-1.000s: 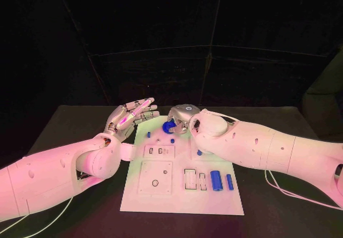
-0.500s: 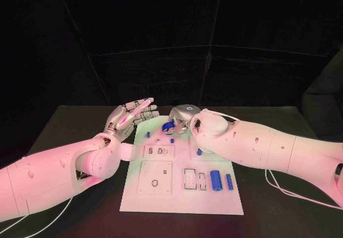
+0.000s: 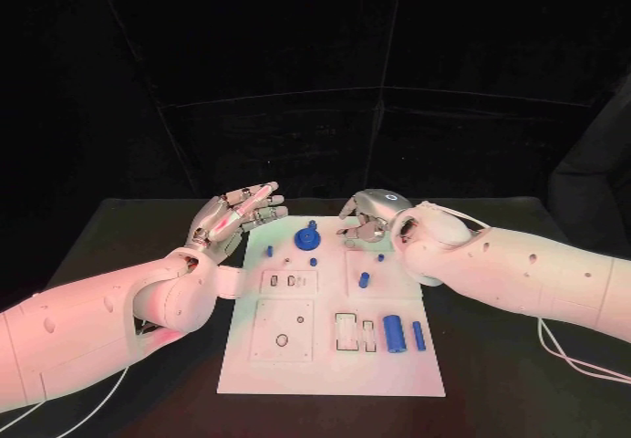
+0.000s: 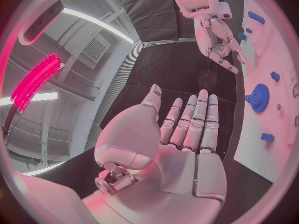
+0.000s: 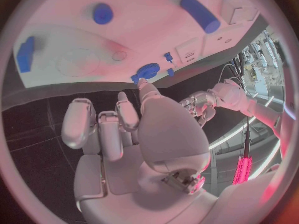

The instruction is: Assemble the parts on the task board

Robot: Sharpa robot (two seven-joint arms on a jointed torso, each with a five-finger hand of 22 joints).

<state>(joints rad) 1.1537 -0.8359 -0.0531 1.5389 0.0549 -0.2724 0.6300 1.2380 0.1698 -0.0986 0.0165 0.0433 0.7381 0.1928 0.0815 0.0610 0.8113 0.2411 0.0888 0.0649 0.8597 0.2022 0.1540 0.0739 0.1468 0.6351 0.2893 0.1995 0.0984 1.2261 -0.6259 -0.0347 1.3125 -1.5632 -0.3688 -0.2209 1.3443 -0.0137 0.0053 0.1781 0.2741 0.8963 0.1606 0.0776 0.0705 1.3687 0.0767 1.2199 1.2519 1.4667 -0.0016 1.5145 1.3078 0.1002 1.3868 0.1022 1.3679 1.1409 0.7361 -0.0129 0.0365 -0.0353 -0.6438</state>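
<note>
The white task board (image 3: pixel 329 365) lies in the middle of the table. A blue gear (image 3: pixel 308 239) (image 4: pixel 257 97) (image 5: pixel 147 71) sits at its far end with nothing touching it. My right hand (image 3: pixel 369 219) (image 5: pixel 137 134) hovers just right of the gear, fingers loosely bent and holding nothing. Off the board's far left corner, my left hand (image 3: pixel 238 214) (image 4: pixel 181 144) is raised with its fingers stretched out and empty. A blue cylinder (image 3: pixel 395 333) (image 5: pixel 199 13) and a thin blue bar (image 3: pixel 418 335) lie near the board's right edge. Small blue pieces (image 3: pixel 365 278) dot the far half.
Rectangular slots (image 3: pixel 347 330) and a plate with an oval hole (image 3: pixel 282 339) are on the board's near half. Both forearms flank the board. Dark tabletop (image 3: pixel 118 237) surrounds it, with black curtains behind.
My right hand has let go of the blue gear and moved to the right, away from it. The gear now stays on the board's far end. The left hand has barely moved.
</note>
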